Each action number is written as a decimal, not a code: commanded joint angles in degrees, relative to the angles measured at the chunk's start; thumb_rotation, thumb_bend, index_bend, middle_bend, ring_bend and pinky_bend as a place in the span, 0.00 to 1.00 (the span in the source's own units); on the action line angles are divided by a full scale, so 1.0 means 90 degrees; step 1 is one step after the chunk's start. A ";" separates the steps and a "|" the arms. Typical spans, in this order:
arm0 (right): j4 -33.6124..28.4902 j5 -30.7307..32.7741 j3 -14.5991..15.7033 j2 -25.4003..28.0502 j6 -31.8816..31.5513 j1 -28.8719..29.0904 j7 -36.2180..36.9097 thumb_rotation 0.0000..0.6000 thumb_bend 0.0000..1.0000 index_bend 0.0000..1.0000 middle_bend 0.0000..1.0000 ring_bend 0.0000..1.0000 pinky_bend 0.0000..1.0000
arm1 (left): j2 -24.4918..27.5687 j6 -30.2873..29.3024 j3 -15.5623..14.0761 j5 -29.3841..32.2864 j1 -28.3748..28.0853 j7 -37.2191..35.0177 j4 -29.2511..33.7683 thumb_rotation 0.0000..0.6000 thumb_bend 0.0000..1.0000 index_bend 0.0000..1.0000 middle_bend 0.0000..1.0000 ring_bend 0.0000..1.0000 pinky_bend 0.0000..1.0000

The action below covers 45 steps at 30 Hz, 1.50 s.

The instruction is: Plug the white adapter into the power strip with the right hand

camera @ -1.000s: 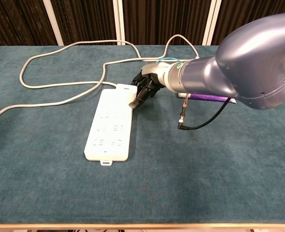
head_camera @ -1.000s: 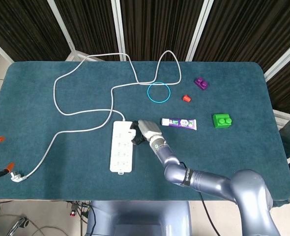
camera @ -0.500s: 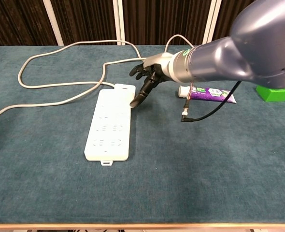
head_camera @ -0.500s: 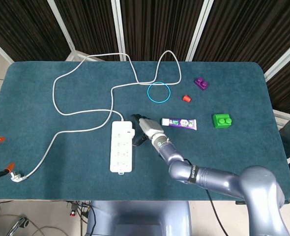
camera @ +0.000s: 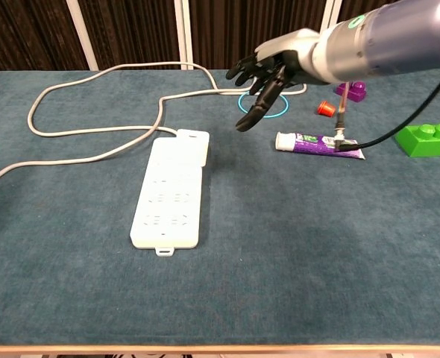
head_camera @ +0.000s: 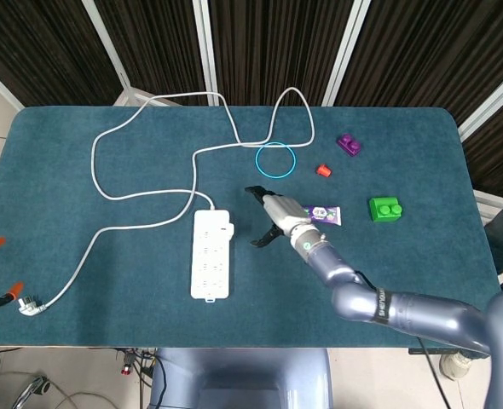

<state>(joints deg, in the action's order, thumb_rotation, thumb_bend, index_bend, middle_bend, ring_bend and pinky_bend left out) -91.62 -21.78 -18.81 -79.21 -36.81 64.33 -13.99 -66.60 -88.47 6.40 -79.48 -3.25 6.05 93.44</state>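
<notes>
Where the power strip lies: flat on the table, left of the arm.
Right hand: raised beside the strip, fingers spread, holding nothing.
White adapter: apparently seated at the strip's far end.
Advice: draw away without brushing it; confirm it sits flush.

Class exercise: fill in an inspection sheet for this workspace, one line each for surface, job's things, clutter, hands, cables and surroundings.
Surface: teal cloth-covered table.
Job's things: white power strip lies flat; white adapter sits at its far right corner.
Clutter: blue ring, toothpaste tube, orange cap, purple brick, green brick.
Hands: right hand open, raised above the table, holding nothing; left hand open and empty at the left edge.
Cables: white cord loops across the table to a loose plug.
Surroundings: dark curtains behind.
</notes>
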 commanded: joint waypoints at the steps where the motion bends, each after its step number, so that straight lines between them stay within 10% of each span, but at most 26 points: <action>1: -0.0272 -0.0276 -0.0018 0.0195 -0.0177 -0.0218 0.0228 1.00 0.24 0.08 0.26 0.30 0.23 | -0.0009 -0.0001 -0.0010 -0.0016 -0.0002 0.0020 0.0013 1.00 0.14 0.26 0.10 0.01 0.13; 11: -0.0727 -0.1295 0.0092 0.0282 -0.0464 -0.0490 0.0473 1.00 0.40 0.23 0.65 0.65 0.66 | -0.0014 0.0009 -0.0016 -0.0014 -0.0002 0.0046 0.0028 1.00 0.14 0.26 0.10 0.01 0.13; 45: -0.0274 -0.0058 0.0749 -0.0791 -0.0939 0.0563 -0.0527 1.00 0.52 0.25 0.75 0.74 0.70 | 0.0002 0.0043 0.0008 0.0027 -0.0008 -0.0023 0.0004 1.00 0.14 0.26 0.10 0.01 0.13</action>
<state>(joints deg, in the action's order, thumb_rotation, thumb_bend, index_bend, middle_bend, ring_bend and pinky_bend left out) -94.10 -22.36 -12.03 -86.17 -45.12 69.35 -18.76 -66.60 -88.09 6.47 -79.26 -3.32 5.85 93.48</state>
